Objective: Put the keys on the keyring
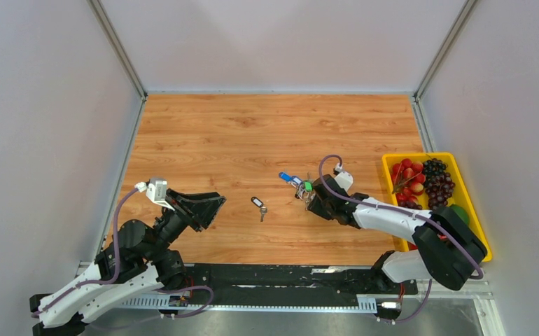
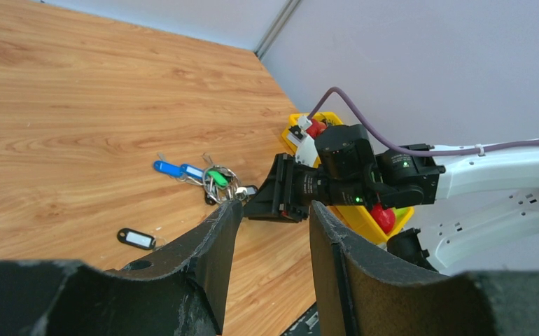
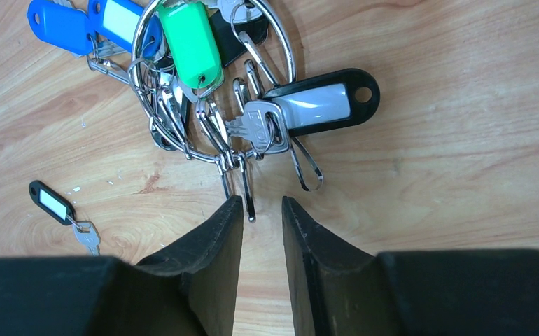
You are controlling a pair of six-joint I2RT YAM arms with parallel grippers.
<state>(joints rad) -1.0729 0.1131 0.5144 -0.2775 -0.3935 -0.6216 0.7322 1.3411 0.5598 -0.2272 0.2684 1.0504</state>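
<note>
A bunch of keys point(image 3: 256, 126) with green point(image 3: 191, 42), blue point(image 3: 60, 24) and black-and-white point(image 3: 319, 103) tags hangs on the silver keyring point(image 3: 291, 52), lying flat on the wooden table. It also shows in the top view point(image 1: 303, 187). My right gripper point(image 3: 260, 203) is low over the table just in front of the bunch, open by a narrow gap, with a wire clip end at its left fingertip. One loose key with a black tag point(image 1: 258, 205) lies apart to the left and also shows in the right wrist view point(image 3: 53, 203). My left gripper point(image 1: 207, 206) is open, empty and raised, left of the loose key.
A yellow tray point(image 1: 393, 157) of red berries, dark grapes and a green fruit stands at the right edge, beside my right arm. Grey walls close in the table on three sides. The left wrist view shows the right arm's wrist point(image 2: 351, 175) right ahead.
</note>
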